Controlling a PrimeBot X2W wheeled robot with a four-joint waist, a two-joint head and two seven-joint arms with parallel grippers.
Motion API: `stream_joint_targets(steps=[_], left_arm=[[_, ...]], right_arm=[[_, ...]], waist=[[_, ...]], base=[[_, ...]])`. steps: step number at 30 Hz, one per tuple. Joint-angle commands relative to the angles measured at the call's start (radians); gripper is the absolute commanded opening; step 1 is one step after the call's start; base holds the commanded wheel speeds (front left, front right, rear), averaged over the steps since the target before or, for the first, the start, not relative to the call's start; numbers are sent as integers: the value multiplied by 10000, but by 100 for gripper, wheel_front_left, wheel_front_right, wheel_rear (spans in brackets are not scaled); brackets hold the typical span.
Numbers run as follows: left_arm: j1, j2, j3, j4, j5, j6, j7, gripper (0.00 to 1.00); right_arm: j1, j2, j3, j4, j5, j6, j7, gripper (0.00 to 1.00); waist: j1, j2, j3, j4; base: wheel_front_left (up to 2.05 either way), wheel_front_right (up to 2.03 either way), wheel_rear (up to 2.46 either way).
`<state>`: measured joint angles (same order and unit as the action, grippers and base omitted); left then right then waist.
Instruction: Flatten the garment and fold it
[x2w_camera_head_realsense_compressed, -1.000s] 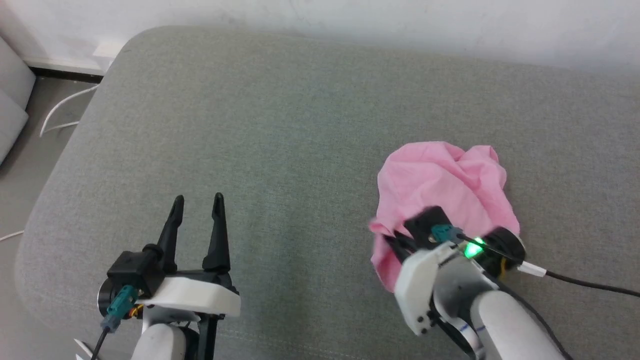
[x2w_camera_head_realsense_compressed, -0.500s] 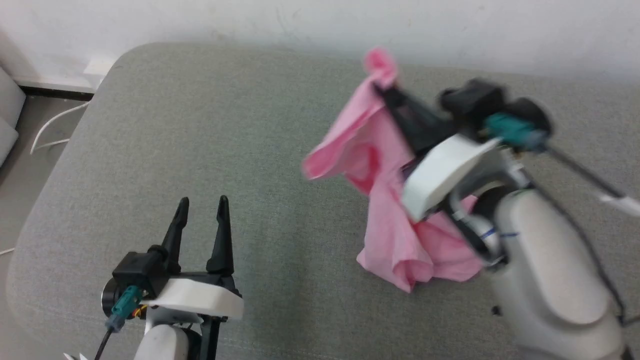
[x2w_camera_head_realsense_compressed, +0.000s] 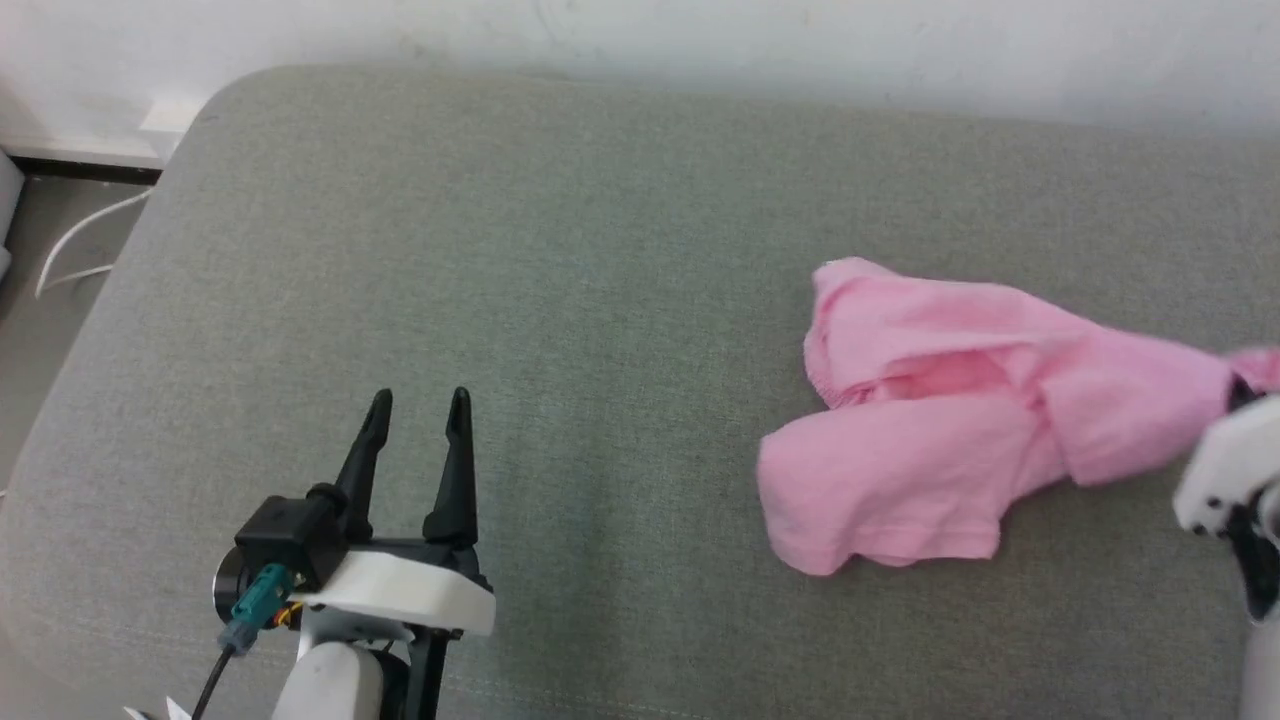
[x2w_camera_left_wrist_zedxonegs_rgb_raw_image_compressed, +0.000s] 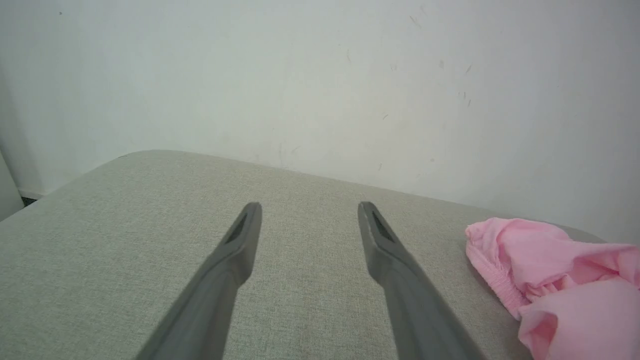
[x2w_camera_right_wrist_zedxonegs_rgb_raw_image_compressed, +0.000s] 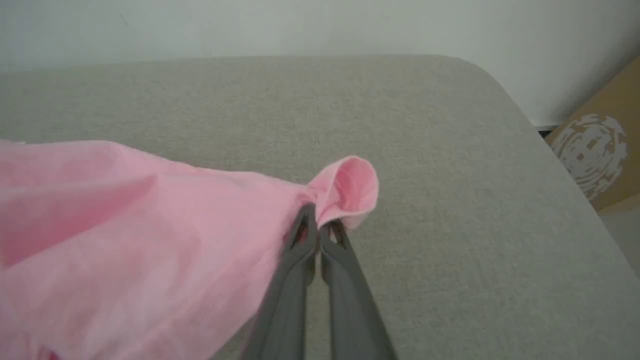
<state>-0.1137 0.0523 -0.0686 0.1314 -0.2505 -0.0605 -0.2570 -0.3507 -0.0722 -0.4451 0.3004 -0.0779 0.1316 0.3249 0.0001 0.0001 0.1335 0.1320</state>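
While the right gripper (x2w_camera_right_wrist_zedxonegs_rgb_raw_image_compressed: 318, 226) clenches a fold, perhaps the hem, of the thin bright-pink cloth garment (x2w_camera_right_wrist_zedxonegs_rgb_raw_image_compressed: 125, 225), the left gripper (x2w_camera_left_wrist_zedxonegs_rgb_raw_image_compressed: 309, 212) stands released, the cloth well right of its jaws.

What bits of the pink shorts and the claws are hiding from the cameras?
- Right wrist view: the garment, pinched in the right claw, runs off the left edge.
- Left wrist view: its right side is cut off by the edge.
- Head view: cloth and the right edge hide the right claw's tips; folds cover the garment's inside.
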Motion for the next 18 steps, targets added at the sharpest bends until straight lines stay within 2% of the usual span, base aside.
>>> stream_joint_targets(steps=[1,2,3,4,8,10,12,14,18], left_arm=[[-168,-19,-6,33,19,-39,-47,100],[-185,-19,-7,46,22,-43,-47,100],[-193,-19,-12,63,22,-48,-47,100],[-199,-19,-15,83,22,-51,-47,100],[-148,-20,-36,188,16,-50,-47,100],[-109,-20,-19,229,38,-51,-47,100],[-54,-20,26,234,62,-61,-47,100],[-16,-20,66,208,89,-74,-47,100],[-13,-20,129,128,108,-84,-47,100]], right_arm=[[109,4,-199,67,-123,-9,5,0],[167,29,-611,208,-296,-9,37,11],[228,50,-928,308,-466,-9,16,85],[266,71,-1194,349,-596,-9,-85,100],[561,171,-1534,60,-744,-9,-898,100],[844,199,-1077,-328,-673,-9,-1528,100],[1254,211,-99,-828,-305,-9,-2270,100],[1796,214,1294,-1333,459,-9,-2725,100],[2808,216,4176,-2401,940,-9,-2921,100]], waist=[[-1,-1,65,-59],[-1,-1,76,-83],[-1,-1,78,-107],[-1,-1,71,-134],[-1,-1,-104,-290],[-1,-1,-221,-388],[-1,-1,-316,-490],[-1,-1,-366,-583],[-1,-1,-343,-701]], base=[[0,0,0],[0,0,0],[0,0,0],[0,0,0],[0,0,0],[0,0,0],[0,0,0],[0,0,0],[0,0,0]])
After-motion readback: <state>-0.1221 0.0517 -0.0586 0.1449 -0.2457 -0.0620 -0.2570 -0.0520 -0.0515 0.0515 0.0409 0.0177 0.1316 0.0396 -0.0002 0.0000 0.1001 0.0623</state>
